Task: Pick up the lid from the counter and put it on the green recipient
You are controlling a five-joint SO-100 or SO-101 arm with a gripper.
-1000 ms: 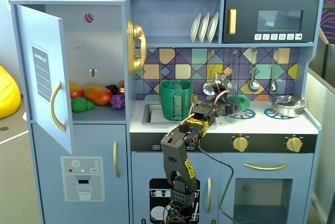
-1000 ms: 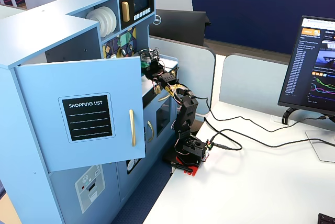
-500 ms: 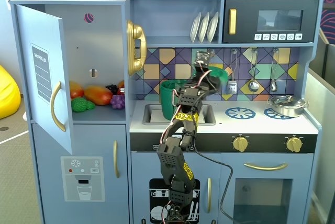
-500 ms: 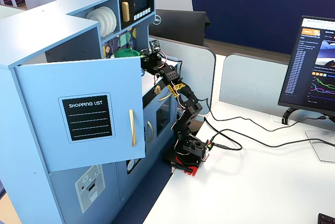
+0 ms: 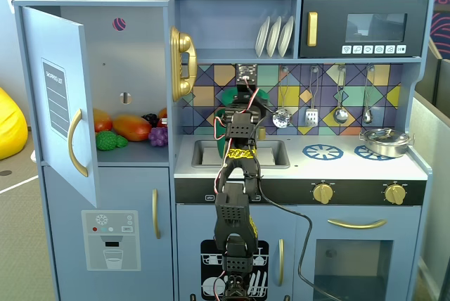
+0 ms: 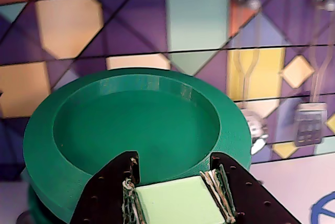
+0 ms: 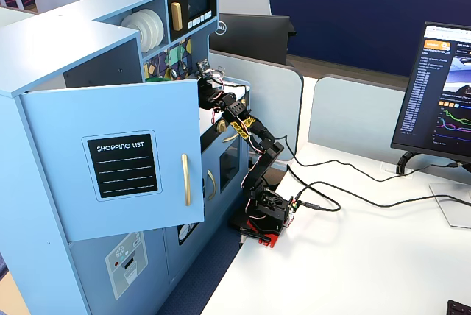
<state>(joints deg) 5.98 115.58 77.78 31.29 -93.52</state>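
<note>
In the wrist view the lid point(image 6: 141, 124) is a round dark-green disc with a raised rim, and it fills the middle of the picture. My gripper point(image 6: 175, 195) is shut on its pale-green square handle. In a fixed view the gripper point(image 5: 243, 93) is raised in front of the tiled back wall, with a sliver of the lid point(image 5: 227, 97) showing beside it. The green recipient point(image 5: 219, 139) stands right below, mostly hidden by my arm. Whether the lid touches its rim I cannot tell. The cabinet door hides both in another fixed view, where only the gripper point(image 7: 207, 79) shows.
A silver pot point(image 5: 384, 141) sits on the right blue burner ring, and the other burner ring point(image 5: 322, 151) is bare. The sink point(image 5: 207, 153) lies beneath the green recipient. Utensils point(image 5: 340, 111) hang on the back wall. The open cupboard door point(image 5: 60, 97) stands at the left, with toy fruit point(image 5: 130, 127) inside.
The arm has lifted the lid from low over the left burner ring and swung it left and up. It is now above the green recipient.
</note>
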